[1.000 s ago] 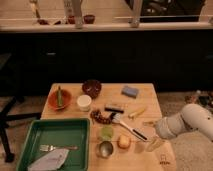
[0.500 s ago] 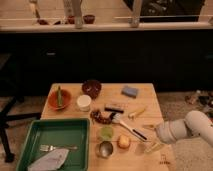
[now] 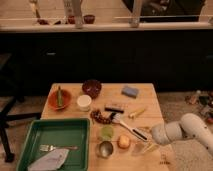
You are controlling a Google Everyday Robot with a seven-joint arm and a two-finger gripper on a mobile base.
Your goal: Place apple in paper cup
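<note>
gripper (image 3: 149,144) sits low just beside the apple (image 3: 124,142), open and holding nothing.

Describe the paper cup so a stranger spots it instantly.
On the table, look beyond the far right corner of the green tray. The paper cup stands right of the orange bowl and in front of the dark red bowl, far from the gripper at the front right. It is the only short white cylinder.
</note>
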